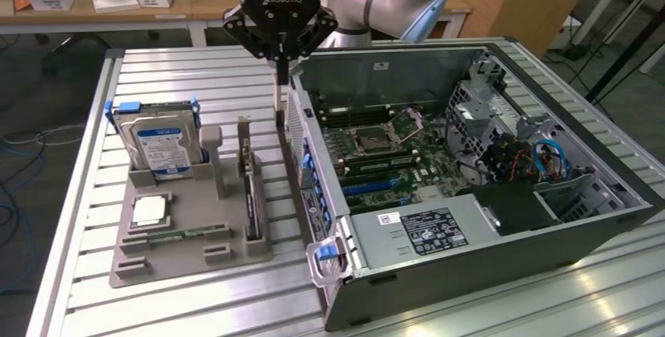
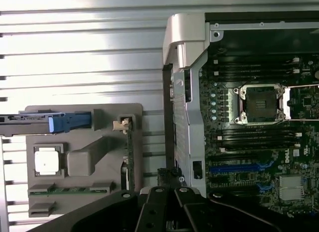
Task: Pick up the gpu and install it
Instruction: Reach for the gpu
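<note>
The gpu (image 1: 249,185) is a thin dark card with a silvery bracket end. It stands on edge in a slot along the exterior view's right side of the grey holder (image 1: 192,263). In the wrist view the gpu (image 2: 128,154) is seen edge-on. My gripper (image 1: 279,92) hangs shut, with nothing between its fingers. It is above the gap between the holder and the open computer case (image 1: 488,220), beside the case's corner and a little past the card's bracket end. The wrist view has my gripper (image 2: 167,184) over that same gap.
The holder also carries a silver hard drive (image 1: 156,146) with a blue-white label, a square processor (image 1: 151,209) and a green memory stick (image 1: 171,236). The motherboard's blue slots (image 2: 239,168) and processor socket (image 2: 259,105) lie exposed. The case wall (image 1: 301,158) stands close beside the card.
</note>
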Robot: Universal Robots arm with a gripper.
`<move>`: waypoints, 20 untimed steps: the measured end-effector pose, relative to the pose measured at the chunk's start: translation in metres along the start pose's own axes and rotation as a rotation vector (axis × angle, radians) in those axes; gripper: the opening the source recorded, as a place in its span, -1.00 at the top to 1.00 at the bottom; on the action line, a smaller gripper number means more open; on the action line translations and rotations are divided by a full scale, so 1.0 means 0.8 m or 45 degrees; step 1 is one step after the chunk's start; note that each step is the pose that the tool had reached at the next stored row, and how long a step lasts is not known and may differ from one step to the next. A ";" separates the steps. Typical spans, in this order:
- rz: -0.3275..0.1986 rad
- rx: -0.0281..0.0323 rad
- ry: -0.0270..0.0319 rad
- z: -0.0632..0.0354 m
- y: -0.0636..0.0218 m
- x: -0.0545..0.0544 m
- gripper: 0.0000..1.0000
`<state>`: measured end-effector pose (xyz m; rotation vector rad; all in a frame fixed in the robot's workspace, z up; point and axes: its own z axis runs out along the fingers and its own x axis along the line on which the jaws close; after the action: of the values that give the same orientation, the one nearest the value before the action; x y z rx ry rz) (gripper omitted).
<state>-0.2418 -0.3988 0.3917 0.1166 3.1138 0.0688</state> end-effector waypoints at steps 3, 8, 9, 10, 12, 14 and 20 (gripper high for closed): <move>0.000 -0.0001 -0.0001 0.000 0.000 0.005 0.79; 0.000 -0.0001 0.0000 0.000 -0.001 0.014 0.79; 0.000 0.0000 -0.0001 0.000 -0.001 0.016 0.79; 0.000 0.0000 0.0000 0.000 -0.001 0.017 0.79; 0.000 0.0000 0.0000 0.000 -0.002 0.021 0.79; 0.000 0.0000 0.0000 -0.001 -0.002 0.024 0.79; 0.000 0.0000 -0.0001 -0.001 -0.003 0.037 0.79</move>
<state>-0.2715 -0.3989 0.3916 0.1166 3.1137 0.0688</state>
